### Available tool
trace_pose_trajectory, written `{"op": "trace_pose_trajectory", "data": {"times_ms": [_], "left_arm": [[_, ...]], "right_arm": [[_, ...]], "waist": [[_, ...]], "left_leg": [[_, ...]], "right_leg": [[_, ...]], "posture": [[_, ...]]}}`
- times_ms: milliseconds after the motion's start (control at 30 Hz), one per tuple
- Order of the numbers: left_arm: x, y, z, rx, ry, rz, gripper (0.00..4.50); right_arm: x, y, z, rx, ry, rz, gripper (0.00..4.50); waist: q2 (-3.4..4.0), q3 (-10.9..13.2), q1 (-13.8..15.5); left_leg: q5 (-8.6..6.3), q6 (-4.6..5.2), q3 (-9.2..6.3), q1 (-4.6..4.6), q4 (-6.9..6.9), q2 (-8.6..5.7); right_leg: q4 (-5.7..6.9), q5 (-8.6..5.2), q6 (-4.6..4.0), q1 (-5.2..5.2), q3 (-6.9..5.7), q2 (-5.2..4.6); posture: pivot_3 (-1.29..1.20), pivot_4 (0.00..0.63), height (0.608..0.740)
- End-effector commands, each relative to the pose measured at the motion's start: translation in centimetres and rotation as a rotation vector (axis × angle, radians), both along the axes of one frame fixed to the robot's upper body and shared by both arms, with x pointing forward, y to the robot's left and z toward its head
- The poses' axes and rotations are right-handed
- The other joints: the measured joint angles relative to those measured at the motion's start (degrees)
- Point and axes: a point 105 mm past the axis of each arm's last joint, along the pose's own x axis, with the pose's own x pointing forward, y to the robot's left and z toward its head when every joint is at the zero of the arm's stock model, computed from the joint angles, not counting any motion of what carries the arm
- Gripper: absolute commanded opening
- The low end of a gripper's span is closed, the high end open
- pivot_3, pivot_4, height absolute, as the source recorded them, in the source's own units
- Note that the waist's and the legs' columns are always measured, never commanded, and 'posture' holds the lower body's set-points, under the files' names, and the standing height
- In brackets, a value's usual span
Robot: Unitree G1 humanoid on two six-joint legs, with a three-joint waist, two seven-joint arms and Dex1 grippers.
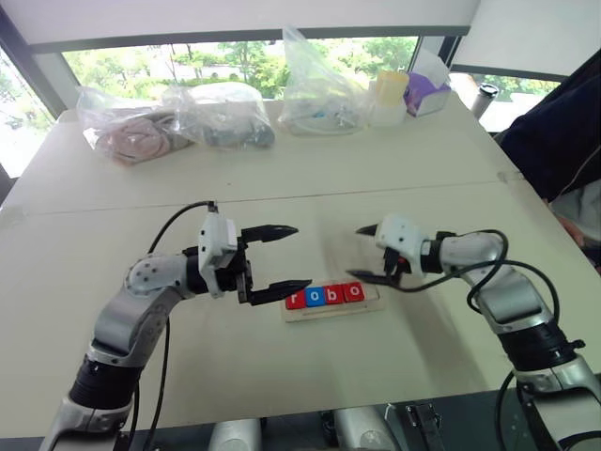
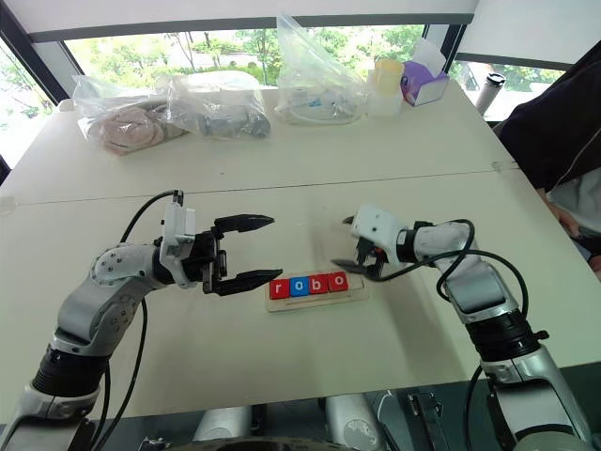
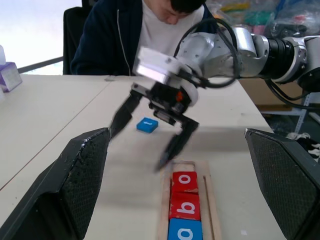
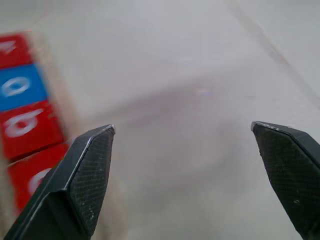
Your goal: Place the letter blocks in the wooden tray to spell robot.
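A: In the long pale wooden tray (image 1: 331, 306) on the cream table (image 1: 394, 188), what sat there?

B: Four small square letter tiles (image 1: 324, 296), red, blue, red, red (reading "robo"), with the right end slot bare. A fifth blue tile (image 3: 147, 125) lay on the table beyond the tray's right end.

A: And the grippers?

B: The left gripper (image 1: 282, 260) hung just left of the tray, fingers spread wide, empty. The right gripper (image 1: 364, 252) hovered just past the tray's right end, likewise wide apart, gripping nothing.
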Motion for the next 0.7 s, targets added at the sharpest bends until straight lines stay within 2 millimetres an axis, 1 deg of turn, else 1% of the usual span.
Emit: {"op": "trace_pose_trajectory", "data": {"times_ms": [33, 100, 200, 267, 300, 333, 400, 467, 567, 700], "left_arm": [[-0.3, -0.3, 0.3, -0.003, -0.026, -0.010, 4.50], [-0.3, -0.3, 0.2, -0.006, -0.025, -0.008, 4.50], [-0.3, -0.3, 0.2, -0.008, -0.023, -0.008, 4.50], [-0.3, -0.4, 0.1, -0.008, -0.022, -0.009, 4.50], [-0.3, -0.4, 0.1, -0.008, -0.022, -0.010, 4.50], [-0.2, -0.4, 0.1, -0.010, -0.022, -0.012, 4.50], [-0.2, -0.5, 0.1, -0.011, -0.022, -0.014, 4.50], [-0.2, -0.5, 0.1, -0.009, -0.022, -0.016, 4.50], [-0.1, -0.4, 0.2, -0.007, -0.022, -0.018, 4.50], [0.0, -0.3, 0.2, -0.003, -0.025, -0.018, 4.50]], "right_arm": [[0.1, -2.0, 3.1, 0.112, -0.083, -0.139, 4.48], [-0.1, -3.9, 3.4, 0.158, -0.081, -0.246, 4.48], [-0.2, -6.6, 2.8, 0.182, -0.057, -0.424, 4.48], [-0.5, -8.6, 1.6, 0.220, -0.010, -0.575, 4.48], [-0.7, -9.1, 1.2, 0.239, 0.013, -0.628, 4.48], [-1.0, -9.4, 0.1, 0.266, 0.049, -0.698, 4.48], [-1.5, -9.3, -1.1, 0.309, 0.095, -0.786, 4.48], [-1.9, -8.2, -2.2, 0.372, 0.143, -0.840, 4.48], [-2.0, -6.5, -3.0, 0.429, 0.183, -0.884, 4.48], [-2.1, -5.8, -4.2, 0.431, 0.213, -0.961, 4.48]], "waist": [[0.00, 0.00, 0.08], [0.00, 0.00, 0.21], [0.00, 0.00, 0.12], [0.01, -0.01, 0.05], [0.01, -0.01, -0.01], [0.02, -0.02, -0.09], [0.04, -0.03, -0.19], [0.07, -0.04, -0.31], [0.12, -0.06, -0.24], [0.12, -0.06, -0.04]], "left_leg": [[0.00, 0.00, 0.00, -0.01, -0.01, 0.00], [0.00, 0.00, -0.03, -0.01, -0.02, 0.00], [0.00, 0.00, -0.02, -0.02, -0.02, 0.00], [0.00, 0.00, -0.01, -0.02, -0.01, -0.01], [0.00, 0.00, 0.00, 0.00, 0.00, -0.01], [0.01, 0.00, -0.01, 0.00, 0.00, 0.00], [0.00, 0.00, -0.01, 0.04, -0.02, 0.01], [0.01, 0.00, -0.02, 0.06, -0.07, 0.03], [0.01, -0.01, -0.01, 0.04, -0.07, 0.04], [0.01, -0.01, -0.01, 0.01, -0.05, 0.02]], "right_leg": [[0.00, 0.00, 0.00, 0.00, 0.00, 0.00], [0.00, 0.00, 0.01, 0.00, -0.01, 0.00], [0.00, 0.00, 0.02, 0.00, 0.00, 0.00], [0.00, 0.00, 0.01, 0.00, 0.01, -0.01], [0.00, 0.00, 0.00, 0.00, 0.01, -0.01], [0.01, 0.00, 0.00, 0.00, 0.01, 0.00], [0.04, 0.00, 0.00, 0.00, 0.03, 0.04], [0.06, 0.00, 0.00, -0.01, 0.03, 0.07], [0.13, 0.00, 0.01, -0.08, 0.03, 0.08], [0.13, -0.01, 0.00, -0.09, 0.03, 0.05]], "posture": [[0.00, 0.150, 0.740], [0.00, 0.150, 0.740], [0.00, 0.150, 0.740], [0.00, 0.150, 0.740], [0.00, 0.150, 0.740], [0.00, 0.150, 0.740], [0.00, 0.150, 0.740], [0.00, 0.150, 0.740], [0.00, 0.150, 0.740], [0.00, 0.150, 0.740]]}}
